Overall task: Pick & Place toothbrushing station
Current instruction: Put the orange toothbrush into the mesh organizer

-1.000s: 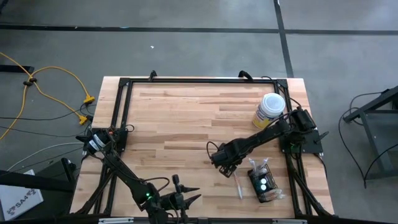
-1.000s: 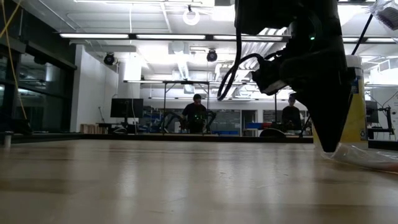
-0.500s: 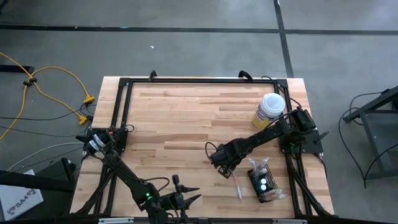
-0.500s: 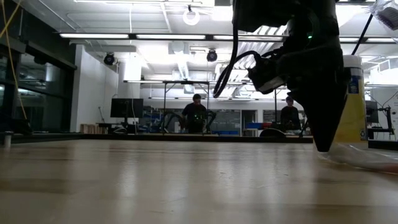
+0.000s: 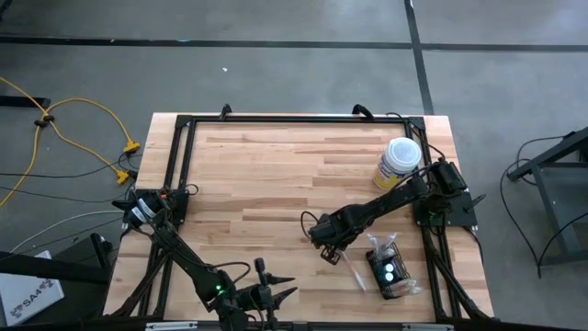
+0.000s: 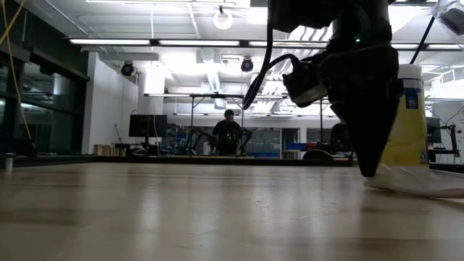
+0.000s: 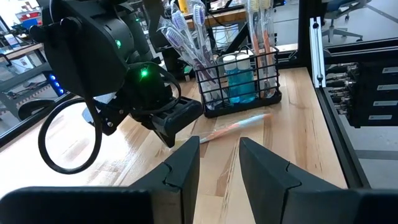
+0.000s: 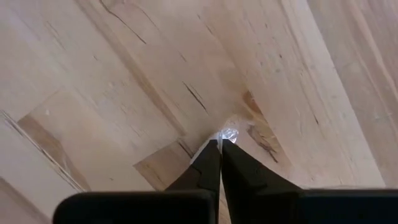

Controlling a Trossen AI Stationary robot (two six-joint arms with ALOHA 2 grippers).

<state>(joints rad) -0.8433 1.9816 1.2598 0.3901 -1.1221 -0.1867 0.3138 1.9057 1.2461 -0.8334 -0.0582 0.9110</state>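
Note:
The toothbrushing station, a small black wire-mesh basket holding toothbrushes and blue bottles, stands near the table's right front corner; the left wrist view also shows the basket. A toothbrush in a clear wrapper lies flat on the table just left of it. My right gripper points down at the wrapper's far end and is shut there. My left gripper waits at the front edge, open, aimed level toward the basket, with nothing between its fingers. My right gripper pinches the crinkled clear end of the toothbrush's wrapper between its two fingertips. The fingers come from above, pointing down at the tabletop. The wrapped toothbrush still lies flat on the wood, not lifted.
A yellow canister with a white lid stands behind the basket near the right edge. A black frame runs round the table's rim. Bare wood spreads across the middle and left. People stand at benches far off in the room.
My right gripper has shut on the end of the wrapper, tipping and rolling slightly without leaving its place. The wrapped toothbrush has swung a little on the table, its far end drawn toward the fingertips.

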